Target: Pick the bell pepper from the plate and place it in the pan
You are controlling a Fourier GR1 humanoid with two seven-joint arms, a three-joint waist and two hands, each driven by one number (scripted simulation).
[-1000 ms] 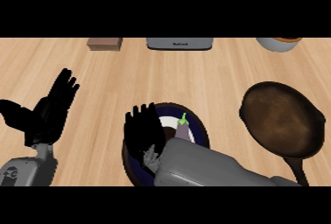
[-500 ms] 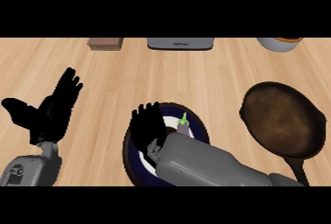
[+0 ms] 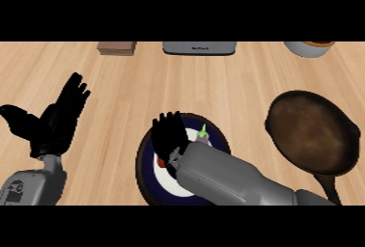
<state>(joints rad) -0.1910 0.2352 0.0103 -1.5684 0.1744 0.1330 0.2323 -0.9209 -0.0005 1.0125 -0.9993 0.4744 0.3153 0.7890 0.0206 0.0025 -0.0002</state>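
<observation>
My right black hand point(image 3: 171, 137) has slid rightward over the dark round plate with its white centre point(image 3: 146, 164) and its fingers have drawn closer together. My left black hand point(image 3: 53, 123) has tilted rightward.

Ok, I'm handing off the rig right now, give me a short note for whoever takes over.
Left hand: open, fingers up, resting at the view's left, holding nothing.
Right hand: over the plate, fingers pointing down onto it; whether it has closed on anything cannot be told.
Bell pepper: mostly hidden by the right hand and forearm; only a red bit shows beside the hand, on the plate.
Pan: to the right of the plate, nothing in it.
Done: the reach to the plate.
Left: grasp the pepper, lift, carry it right, set it in the pan.
</observation>
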